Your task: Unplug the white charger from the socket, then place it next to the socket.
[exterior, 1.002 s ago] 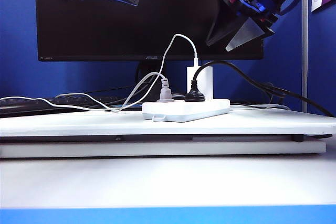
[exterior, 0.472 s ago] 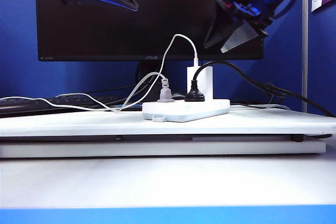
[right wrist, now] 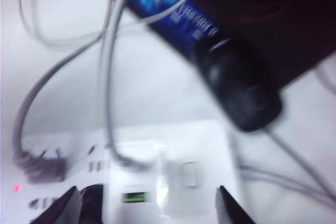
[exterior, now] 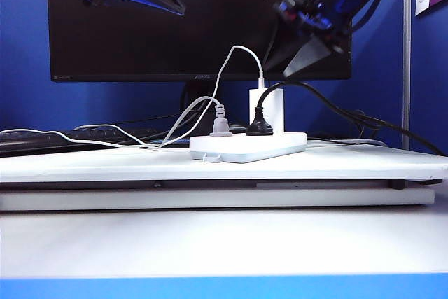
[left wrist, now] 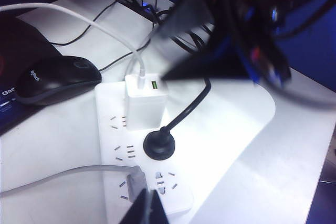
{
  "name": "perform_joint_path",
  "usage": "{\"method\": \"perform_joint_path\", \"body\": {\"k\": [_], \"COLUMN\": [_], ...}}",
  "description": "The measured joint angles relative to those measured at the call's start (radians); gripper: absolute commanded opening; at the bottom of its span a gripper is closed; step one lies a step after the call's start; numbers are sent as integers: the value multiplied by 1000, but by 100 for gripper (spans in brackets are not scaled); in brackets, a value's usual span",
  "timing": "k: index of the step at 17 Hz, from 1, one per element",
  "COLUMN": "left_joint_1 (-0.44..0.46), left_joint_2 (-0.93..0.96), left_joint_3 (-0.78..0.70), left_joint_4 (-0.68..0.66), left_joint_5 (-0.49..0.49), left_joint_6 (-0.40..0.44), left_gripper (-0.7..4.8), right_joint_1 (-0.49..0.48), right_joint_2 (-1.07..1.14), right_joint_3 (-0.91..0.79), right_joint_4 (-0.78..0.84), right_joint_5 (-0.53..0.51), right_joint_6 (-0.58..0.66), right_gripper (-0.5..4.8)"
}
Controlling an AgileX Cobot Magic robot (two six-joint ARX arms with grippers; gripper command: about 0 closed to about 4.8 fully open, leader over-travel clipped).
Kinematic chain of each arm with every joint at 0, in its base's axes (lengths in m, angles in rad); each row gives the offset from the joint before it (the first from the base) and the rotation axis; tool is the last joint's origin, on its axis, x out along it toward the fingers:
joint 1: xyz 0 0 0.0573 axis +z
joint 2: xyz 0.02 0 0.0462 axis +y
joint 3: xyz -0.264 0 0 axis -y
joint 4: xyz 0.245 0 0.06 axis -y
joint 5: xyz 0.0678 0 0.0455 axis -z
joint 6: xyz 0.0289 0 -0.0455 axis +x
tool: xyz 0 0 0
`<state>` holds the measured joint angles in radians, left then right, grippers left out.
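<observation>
The white charger stands upright, plugged into the far end of the socket, with its thin white cable arching up and off to the left. My right gripper hangs open just above the charger, tilted down at it. In the right wrist view its fingers stand wide on either side of the charger, not touching it. My left gripper is shut and empty, high at the upper left. In the left wrist view its joined fingertips hover over the socket's near end, and the charger shows further along.
A black round plug with a thick black cable sits right next to the charger. A grey ribbed plug stands further left on the strip. Behind are a black monitor, a keyboard and a black mouse.
My right gripper has come down and to the left, closer to the top of the charger. The left gripper has stayed where it was.
</observation>
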<state>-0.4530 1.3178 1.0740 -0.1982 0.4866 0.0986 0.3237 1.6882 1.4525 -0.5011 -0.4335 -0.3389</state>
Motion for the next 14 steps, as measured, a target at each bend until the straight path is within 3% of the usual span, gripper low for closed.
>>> {"method": "perform_joint_path", "body": {"k": [4,10,14], "left_joint_1": [0,0,-3], "left_joint_2": [0,0,4], "left_joint_3": [0,0,0], "left_joint_4": [0,-1,2], "left_joint_5": [0,1,1], "left_joint_6": [2,2,39], "left_gripper": [-5,-5,-5], "right_joint_1": [51,73,69], "right_joint_2": [26,45,55], "right_joint_3": [0,8,2], "right_joint_4": [-23,-20,-47], "right_joint_5": [5,132,162], "right_joint_6": [-48,-55,-51], "right_gripper": [337,336,313]}}
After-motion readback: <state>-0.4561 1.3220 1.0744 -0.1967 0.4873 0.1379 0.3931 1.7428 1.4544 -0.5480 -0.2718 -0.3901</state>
